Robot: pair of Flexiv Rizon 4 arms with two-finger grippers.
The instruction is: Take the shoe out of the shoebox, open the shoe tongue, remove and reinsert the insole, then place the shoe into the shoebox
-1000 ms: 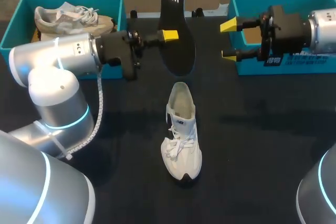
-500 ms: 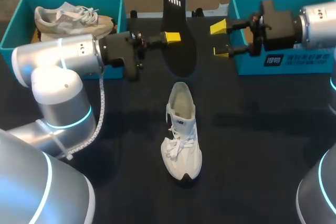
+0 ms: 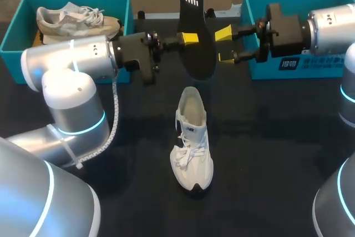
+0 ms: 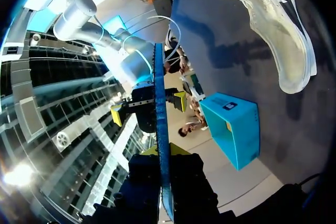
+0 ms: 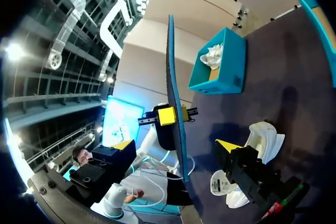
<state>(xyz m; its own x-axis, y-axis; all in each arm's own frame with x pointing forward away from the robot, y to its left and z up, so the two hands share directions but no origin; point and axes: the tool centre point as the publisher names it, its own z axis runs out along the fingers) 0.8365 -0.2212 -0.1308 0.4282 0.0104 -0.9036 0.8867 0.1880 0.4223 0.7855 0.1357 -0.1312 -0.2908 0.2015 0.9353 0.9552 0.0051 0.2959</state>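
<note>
At upper centre, my left pincer point(image 3: 189, 38) clamps the insole point(image 3: 198, 62) upright above the worktop point(image 3: 277, 137); my right pincer point(image 3: 224, 45) stands open beside it. Judged light, floppy: pinch mid-length. Shoe point(image 3: 191, 137) lies mid-frame.

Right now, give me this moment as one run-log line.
left gripper: shut on insole | right gripper: open, near insole | white shoe: on table | insole: not yet reinserted

The insole point(image 3: 201, 59) held in the left fingers point(image 3: 190, 38) looks like matt black foam. Below them, the shoe point(image 3: 191, 137) is white woven cloth with corded laces. The counter point(image 3: 277, 154) is dark and matt.
</note>
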